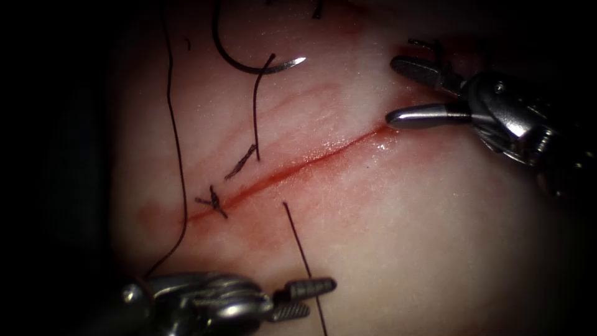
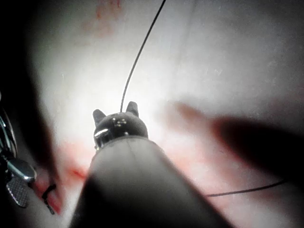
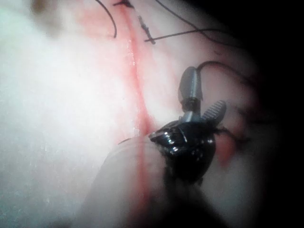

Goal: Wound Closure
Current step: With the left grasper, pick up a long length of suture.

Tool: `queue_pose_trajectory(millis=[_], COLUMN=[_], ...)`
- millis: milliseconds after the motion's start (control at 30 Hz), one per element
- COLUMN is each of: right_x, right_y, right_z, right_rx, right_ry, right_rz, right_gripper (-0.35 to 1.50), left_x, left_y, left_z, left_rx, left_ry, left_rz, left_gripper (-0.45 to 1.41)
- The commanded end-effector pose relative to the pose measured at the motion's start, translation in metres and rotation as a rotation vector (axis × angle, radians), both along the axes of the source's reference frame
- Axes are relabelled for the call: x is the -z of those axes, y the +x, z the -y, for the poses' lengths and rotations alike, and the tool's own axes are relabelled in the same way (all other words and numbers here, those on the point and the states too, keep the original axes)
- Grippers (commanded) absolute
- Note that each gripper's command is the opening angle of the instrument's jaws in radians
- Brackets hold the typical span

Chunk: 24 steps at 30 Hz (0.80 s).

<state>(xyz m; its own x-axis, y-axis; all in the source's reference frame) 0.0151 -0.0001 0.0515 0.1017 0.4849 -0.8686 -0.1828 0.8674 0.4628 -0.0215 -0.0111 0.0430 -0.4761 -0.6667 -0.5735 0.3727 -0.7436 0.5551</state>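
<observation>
Your right claw (image 1: 398,90) hangs open and empty at three o'clock, its lower jaw just above the upper end of the cut (image 1: 292,169). Your left claw (image 1: 308,297) sits at six o'clock, jaws slightly parted with the thread (image 1: 305,258) running between them; whether they grip it, you cannot tell. The needle (image 1: 249,59) lies free on the tissue (image 1: 404,236) at twelve o'clock, left of the cut, its point towards three o'clock. It lies nearer your right claw, towards nine o'clock from it.
</observation>
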Motion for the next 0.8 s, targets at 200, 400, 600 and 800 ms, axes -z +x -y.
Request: queue_pose_trajectory(millis=[200, 400, 600, 800], right_x=[-0.0005, -0.0007, -0.0008, -0.0008], right_y=[0.0007, 0.0008, 0.0008, 0.001], right_z=[-0.0001, 0.0, 0.0001, 0.0002], right_rx=[-0.001, -0.003, -0.005, -0.006], right_ry=[0.005, 0.015, 0.018, 0.018], right_rz=[-0.004, -0.005, -0.005, -0.004], right_gripper=[1.31, 1.31, 1.31, 1.31], left_x=[-0.0012, -0.0011, 0.0002, 0.0002], left_y=[-0.0025, -0.0031, -0.0036, -0.0035], left_z=[0.0012, 0.0024, 0.0039, 0.0039], left_rx=[-0.051, -0.099, -0.126, -0.146], left_ry=[-0.047, -0.076, -0.091, -0.097], left_rz=[-0.019, -0.021, -0.011, -0.001], left_gripper=[0.62, 0.58, 0.49, -0.32])
